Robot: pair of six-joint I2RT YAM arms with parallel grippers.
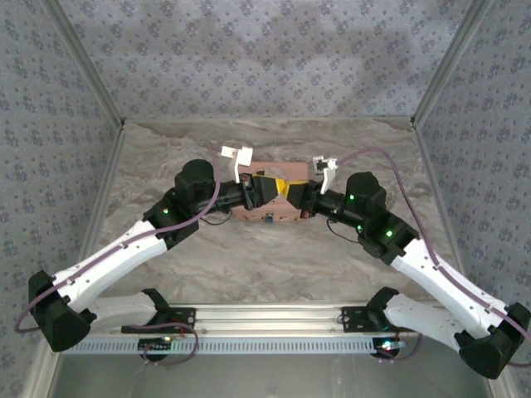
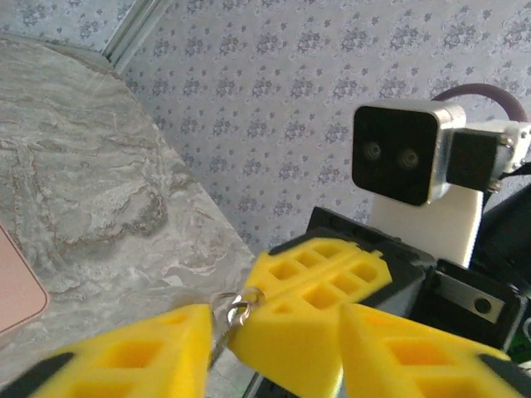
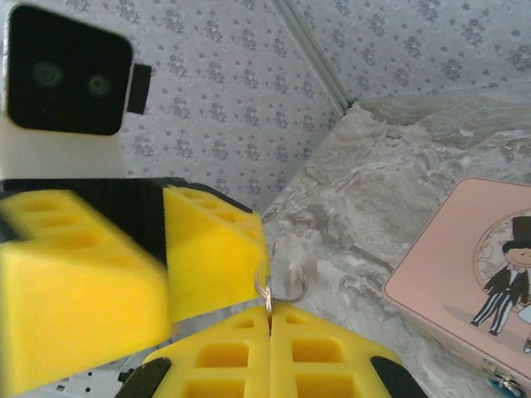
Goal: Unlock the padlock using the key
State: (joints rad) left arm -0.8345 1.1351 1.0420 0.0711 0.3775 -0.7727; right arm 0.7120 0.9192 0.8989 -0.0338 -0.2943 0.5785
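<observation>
Right wrist view: the right gripper (image 3: 270, 323) is pinched tight on a key ring (image 3: 280, 286) — the key itself is hidden between the pads. Left wrist view adds the left gripper (image 2: 278, 340), pads parted around that ring. Top external places both above the pink tin (image 1: 286, 213).

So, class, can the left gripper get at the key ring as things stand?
Probably yes: the left gripper is open, with the ring right by its fingers. The shut right gripper pinches the ring, though leaving much of it bare.
</observation>
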